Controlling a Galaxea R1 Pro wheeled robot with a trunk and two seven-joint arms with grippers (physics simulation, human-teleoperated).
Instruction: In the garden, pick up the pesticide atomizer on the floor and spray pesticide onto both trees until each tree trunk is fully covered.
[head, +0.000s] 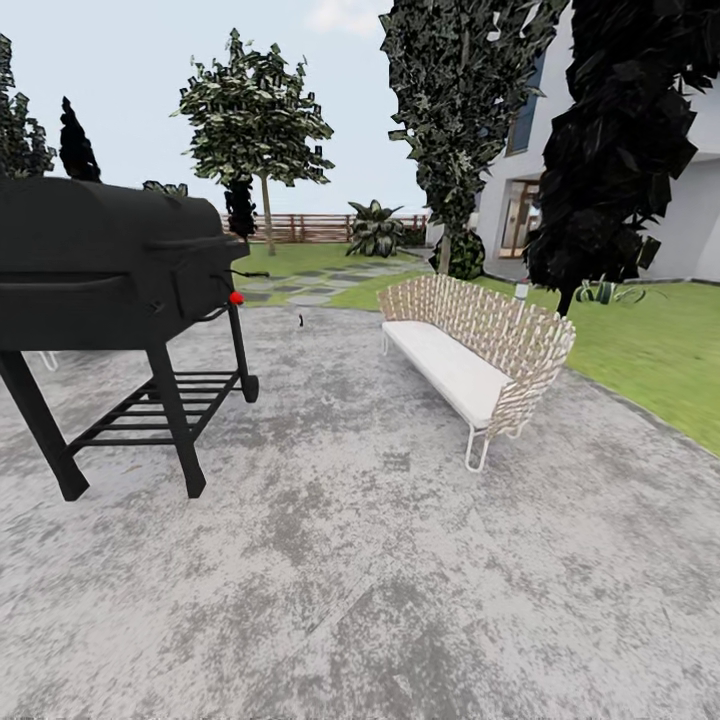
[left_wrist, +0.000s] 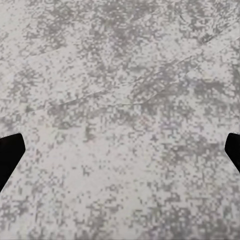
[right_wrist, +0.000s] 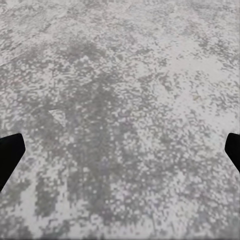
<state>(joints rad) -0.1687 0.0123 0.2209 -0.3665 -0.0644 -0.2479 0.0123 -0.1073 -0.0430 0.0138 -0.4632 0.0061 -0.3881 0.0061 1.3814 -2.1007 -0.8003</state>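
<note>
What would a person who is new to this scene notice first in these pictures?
The big black barbecue grill stands out first, on the grey stone floor at the left of the head view. To its right stands a woven bench with a white seat cushion, near the edge of the green lawn. Behind them rise dark-leaved trees, a brown wooden fence and a white house.

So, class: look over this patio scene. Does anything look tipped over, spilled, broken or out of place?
Nothing stands out. The grill stands upright on its legs, the bench sits level on the paving, and no spill or damage shows on the stone.
</note>
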